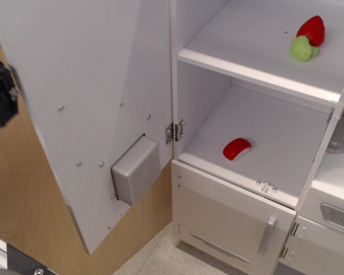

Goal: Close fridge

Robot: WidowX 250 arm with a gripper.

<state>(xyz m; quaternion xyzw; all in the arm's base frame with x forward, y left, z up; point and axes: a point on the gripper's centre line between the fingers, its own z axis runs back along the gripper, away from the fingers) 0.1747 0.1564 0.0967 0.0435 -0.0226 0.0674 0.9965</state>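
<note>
The fridge is a tall white cabinet with white shelves and stands open. Its large door swings out to the left, showing its inner face with screws and the grey back of the dispenser box. A hinge joins door and cabinet. My gripper is a black shape at the far left edge, right at the door's outer edge and partly behind it. Its fingers are hidden, so I cannot tell whether it is open or shut.
A red strawberry and a green toy lie on the upper shelf. A red and white piece lies on the lower shelf. Below is a smaller white door with a short grey handle. A wooden panel stands behind the door.
</note>
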